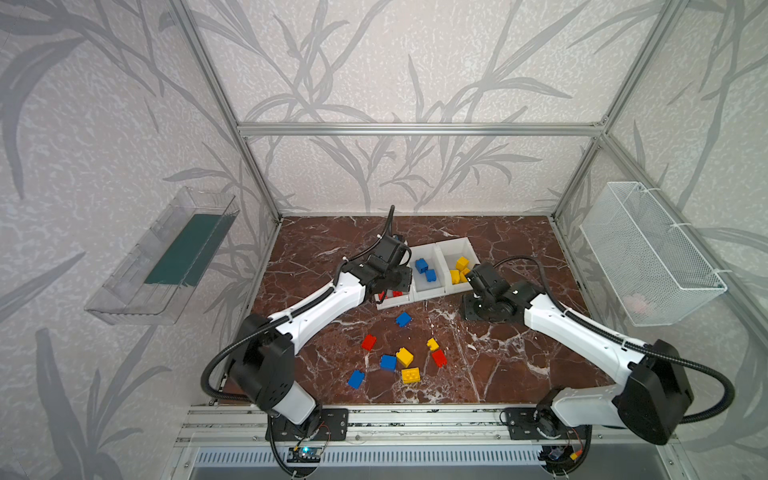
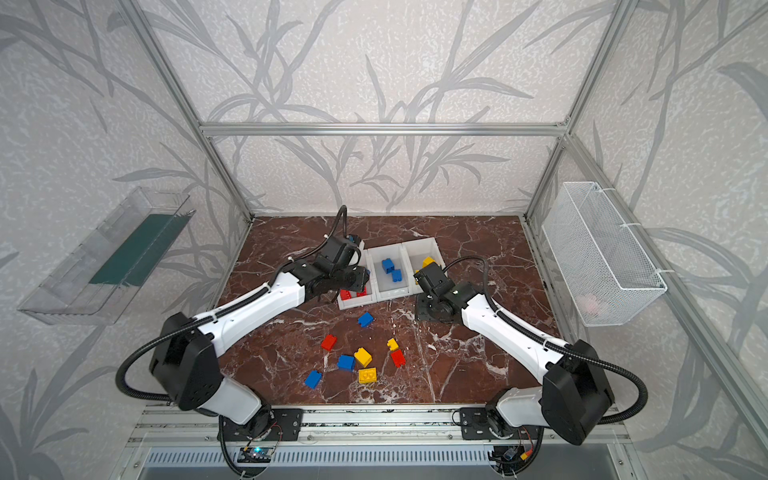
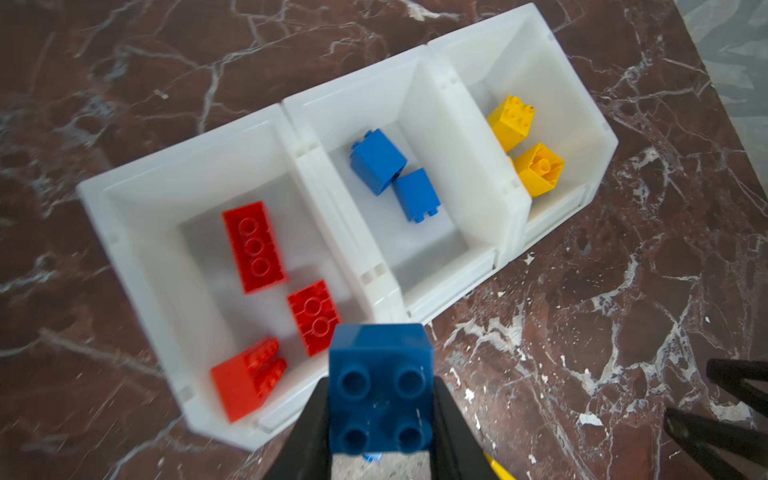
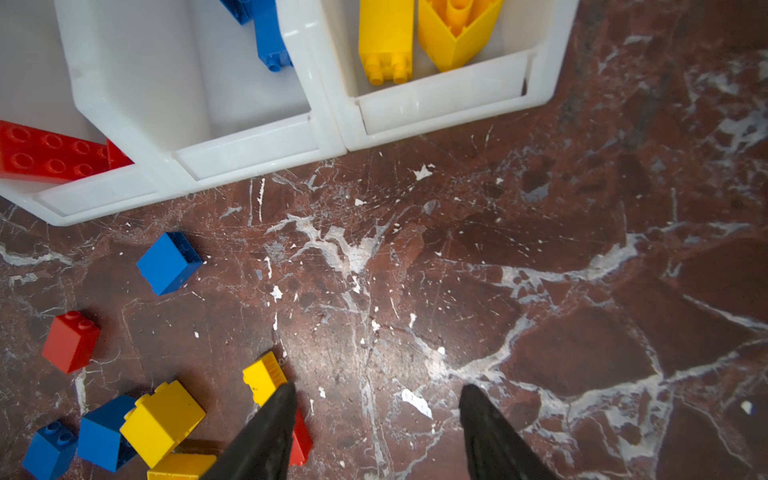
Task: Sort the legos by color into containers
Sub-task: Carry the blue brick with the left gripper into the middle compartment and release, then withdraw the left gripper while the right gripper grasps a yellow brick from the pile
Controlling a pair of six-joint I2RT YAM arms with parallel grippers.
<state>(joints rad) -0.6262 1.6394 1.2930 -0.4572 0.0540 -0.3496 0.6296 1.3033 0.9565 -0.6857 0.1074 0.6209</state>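
Top views both show us the brown marble table (image 1: 519, 374), which fills the lower middle of the frame. Over it reach 2 white and black arms: the left arm (image 1: 324, 307) from the lower left, the right arm (image 1: 573, 328) from the lower right.

Just below the centre of the frame stands a row of 3 white containers, touching side by side. In the left wrist view we count 3 red bricks (image 3: 253, 245) in the left container (image 3: 137, 257), 2 blue bricks (image 3: 378, 160) in the middle container (image 3: 457, 166), and at least 2 yellow bricks (image 3: 511, 120) in the right container (image 3: 582, 104).

The left gripper (image 3: 381, 415) is closed on a held blue brick (image 3: 380, 353), 1 finger on each side and the studs facing the camera. In both top views it hangs over the left container and hides most of it. The right gripper (image 4: 378, 390) has its jaws apart with nothing between them, over bare table just below the right container.

In the lower centre of the frame 8 loose bricks (image 1: 404, 356) lie on the table: 3 blue, 3 yellow, 2 red. A single blue brick (image 1: 403, 319) lies nearest to the row.
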